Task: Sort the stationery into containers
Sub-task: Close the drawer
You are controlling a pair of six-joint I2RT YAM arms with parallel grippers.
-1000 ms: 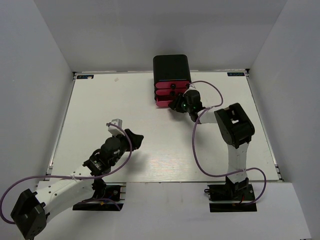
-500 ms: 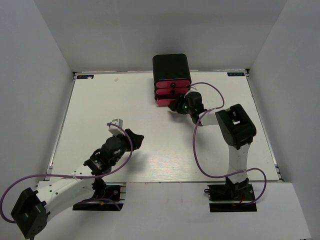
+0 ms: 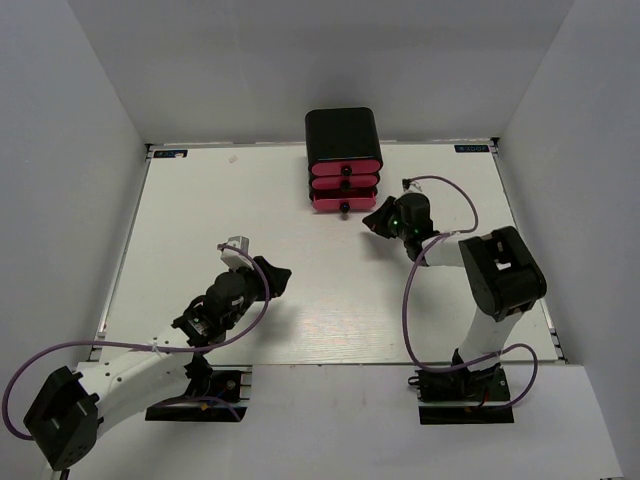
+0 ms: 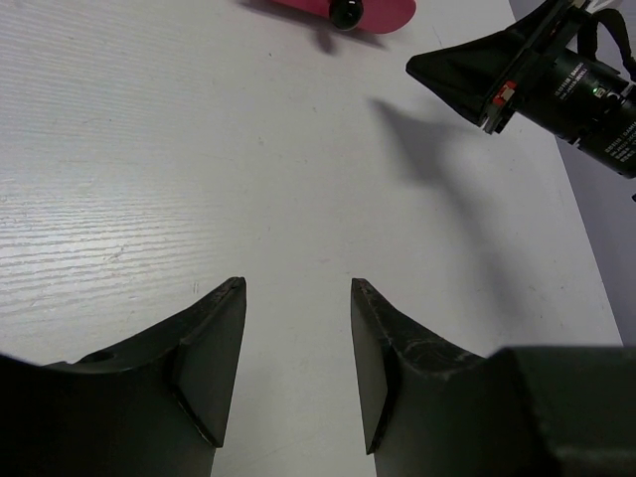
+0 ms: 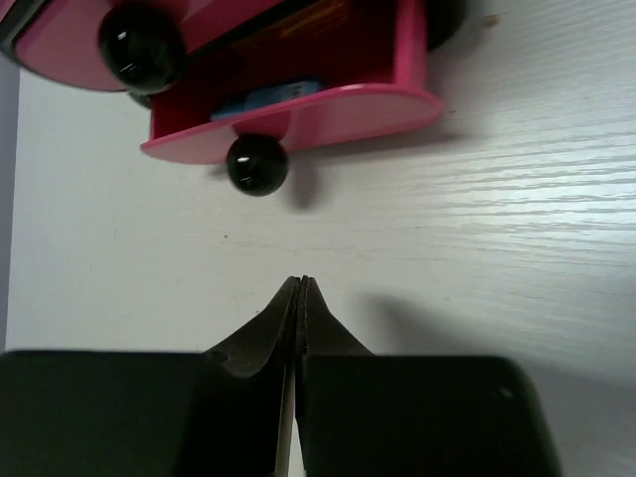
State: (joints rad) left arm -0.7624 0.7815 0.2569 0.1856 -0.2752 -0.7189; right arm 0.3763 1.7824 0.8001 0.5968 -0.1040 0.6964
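The containers are three stacked pink drawers with black round knobs in a small black cabinet at the table's back middle. In the right wrist view the bottom drawer sticks out a little, and a blue piece of stationery shows inside it behind the knob. My right gripper is shut and empty, just right of and in front of the drawers, apart from them. My left gripper hovers open over bare table, nothing between its fingers.
White walls stand round the white table. The right arm's purple cable loops over the table's right half. From the left wrist view the right gripper shows at upper right, with the drawer front at the top edge.
The right gripper has drawn back from the drawer fronts, to the right and nearer, and its fingers have shut. The left arm has shifted slightly; its jaws stay as they were.
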